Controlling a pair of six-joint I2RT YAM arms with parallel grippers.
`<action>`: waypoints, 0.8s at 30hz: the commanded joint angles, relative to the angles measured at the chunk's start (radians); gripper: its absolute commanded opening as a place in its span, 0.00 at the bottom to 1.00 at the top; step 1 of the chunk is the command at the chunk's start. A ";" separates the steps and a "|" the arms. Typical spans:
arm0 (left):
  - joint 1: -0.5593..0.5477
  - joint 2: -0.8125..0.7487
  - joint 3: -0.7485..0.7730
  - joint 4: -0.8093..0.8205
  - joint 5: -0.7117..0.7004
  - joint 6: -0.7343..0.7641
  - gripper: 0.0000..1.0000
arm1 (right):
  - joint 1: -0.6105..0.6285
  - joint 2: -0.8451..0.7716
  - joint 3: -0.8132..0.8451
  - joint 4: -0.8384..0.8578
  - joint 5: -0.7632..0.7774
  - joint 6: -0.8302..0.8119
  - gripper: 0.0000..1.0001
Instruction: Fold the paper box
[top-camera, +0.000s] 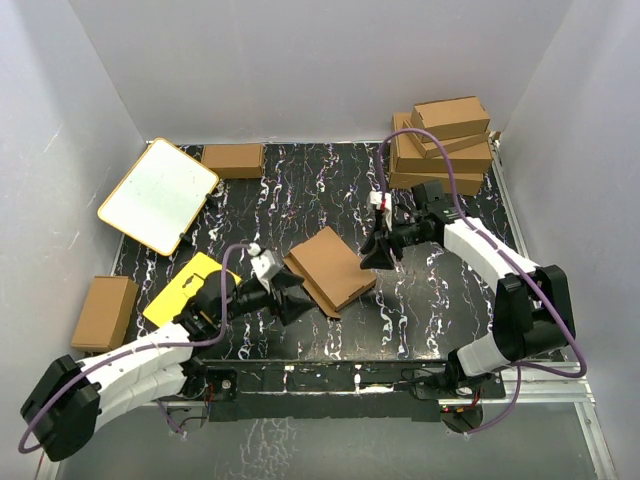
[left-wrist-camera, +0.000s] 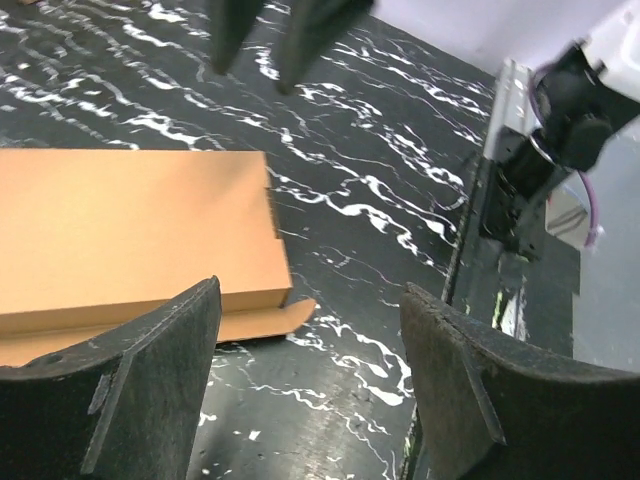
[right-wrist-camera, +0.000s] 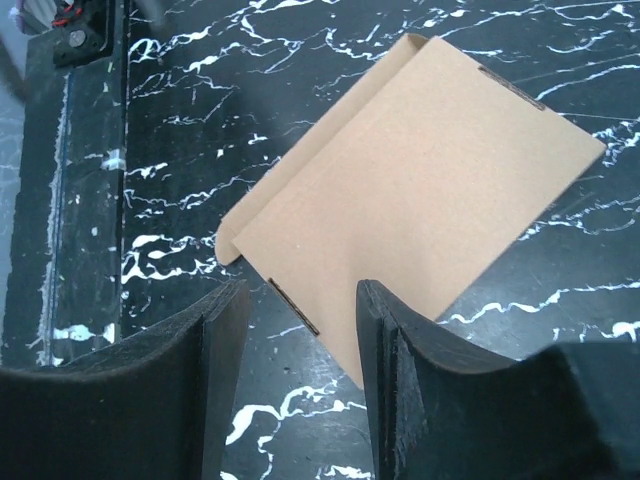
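Note:
The paper box lies flat and closed as a thin brown mailer in the middle of the black marbled table. It also shows in the left wrist view, with a small flap sticking out at its near edge, and in the right wrist view. My left gripper is open and empty just off the box's left corner; its own view shows the box's corner and flap end between the fingers. My right gripper is open and empty above the box's right corner.
A stack of brown boxes stands at the back right. One brown box lies at the back, another at the table's left edge. A white board with an orange rim and a yellow card lie on the left.

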 joint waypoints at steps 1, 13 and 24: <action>-0.141 -0.040 -0.058 0.211 -0.086 0.120 0.69 | -0.047 -0.008 -0.063 0.232 -0.097 0.189 0.52; -0.453 0.262 -0.040 0.217 -0.338 0.429 0.61 | -0.087 0.061 -0.160 0.445 -0.005 0.416 0.62; -0.458 0.409 -0.015 0.311 -0.393 0.440 0.47 | -0.088 0.122 -0.151 0.476 0.060 0.500 0.61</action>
